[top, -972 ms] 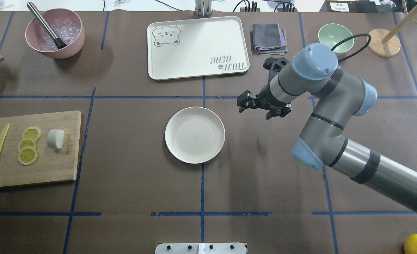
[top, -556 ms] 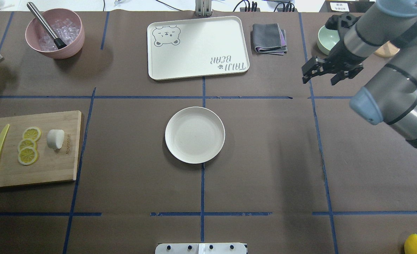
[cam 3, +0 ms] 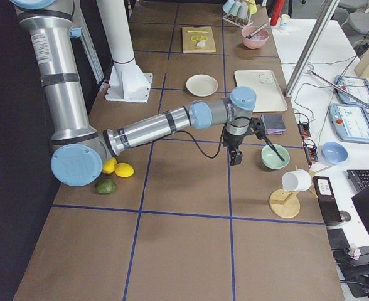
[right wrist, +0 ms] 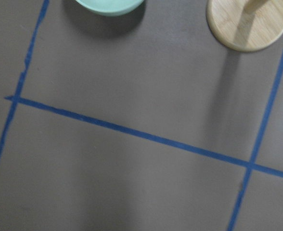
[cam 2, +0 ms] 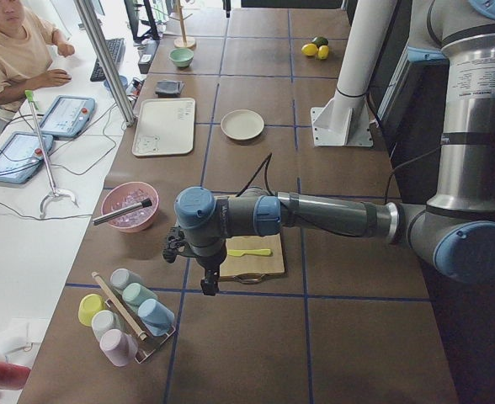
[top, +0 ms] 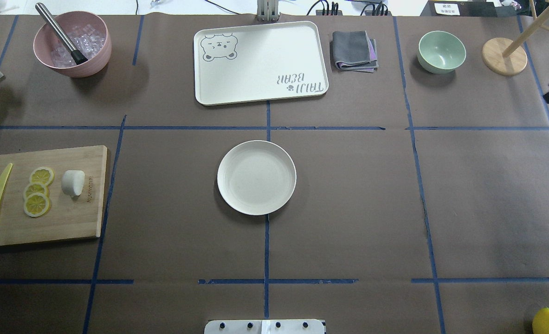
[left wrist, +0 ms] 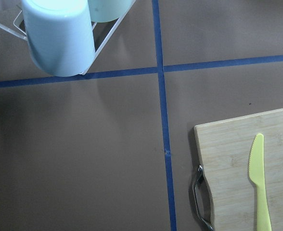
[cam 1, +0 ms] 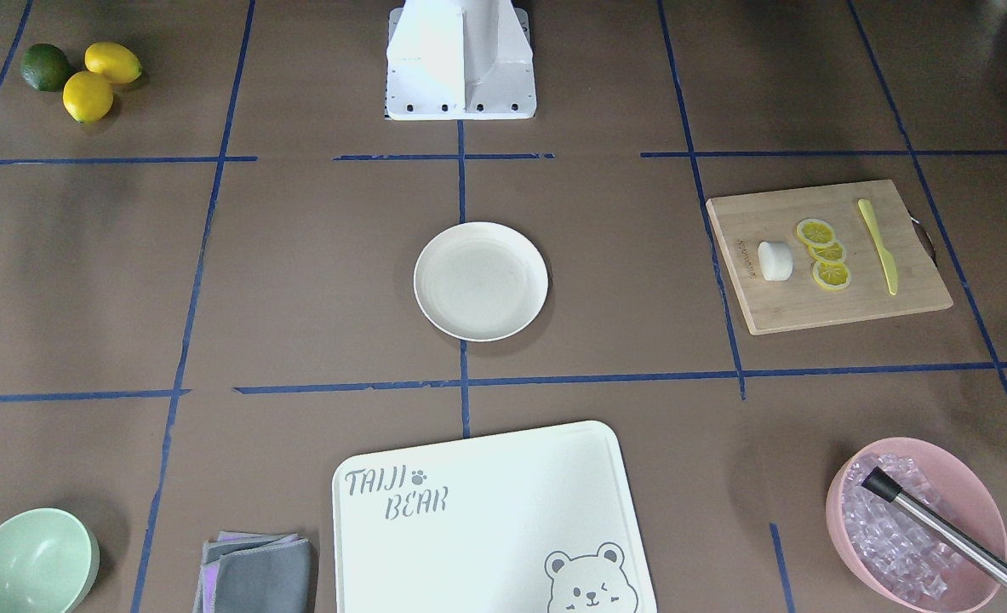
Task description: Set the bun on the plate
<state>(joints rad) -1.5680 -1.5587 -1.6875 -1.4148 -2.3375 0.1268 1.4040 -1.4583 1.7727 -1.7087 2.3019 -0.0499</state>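
On the cutting board (top: 70, 218) at the worktop's (top: 348, 208) left edge lies the bun (top: 73, 182), just beside lemon slices (top: 37, 191) — the left gripper (cam 2: 205, 284), its opening impossible to tell, should straddle it squarely, then carry it to the central plate (top: 256, 177).

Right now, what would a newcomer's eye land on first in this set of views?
The bare cream plate sits alone at the table's centre. The white bun lies on the wooden cutting board at the robot's left, next to three lemon slices. The left tool hangs near that board's outer end.
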